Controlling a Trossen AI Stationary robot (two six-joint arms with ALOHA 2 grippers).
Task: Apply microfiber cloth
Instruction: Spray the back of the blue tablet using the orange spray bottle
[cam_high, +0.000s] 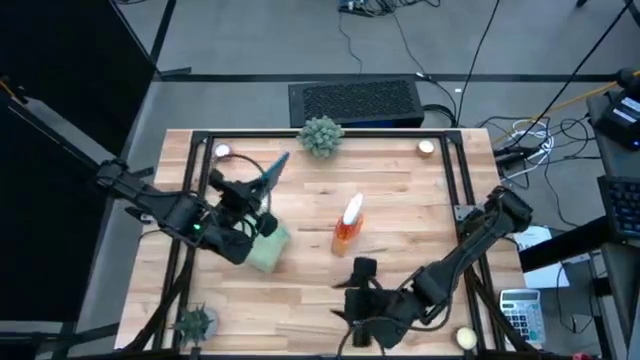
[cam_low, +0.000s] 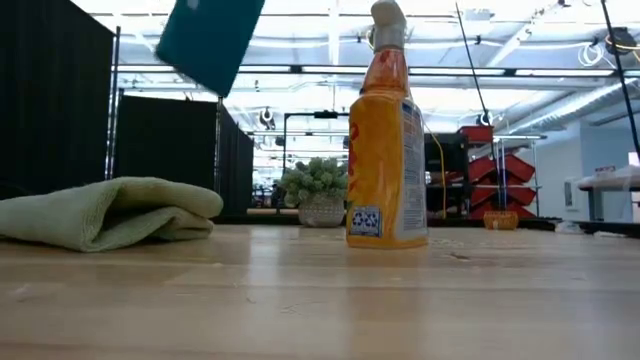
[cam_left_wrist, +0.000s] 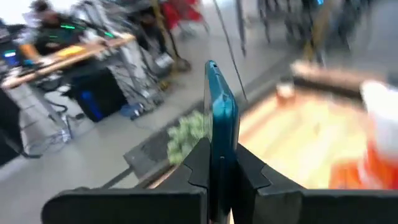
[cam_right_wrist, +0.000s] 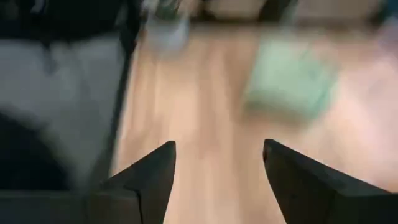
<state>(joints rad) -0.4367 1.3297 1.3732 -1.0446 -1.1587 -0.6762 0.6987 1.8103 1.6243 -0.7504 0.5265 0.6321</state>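
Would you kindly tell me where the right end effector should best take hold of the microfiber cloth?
Probably from above, at the microfiber cloth's raised, folded right-hand edge as the low view shows it. It lies flat on the table, and that rolled fold offers bulk to pinch. The open right end effector is free.

Pale green microfiber cloth (cam_low: 105, 212), orange spray bottle (cam_low: 385, 150) with white top, teal phone (cam_left_wrist: 221, 118), light wooden table (cam_low: 320, 300)

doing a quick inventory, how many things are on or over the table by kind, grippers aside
cloth: 1
spray bottle: 1
phone, held up by the left gripper: 1
plants: 2
small round lights: 3
total: 8
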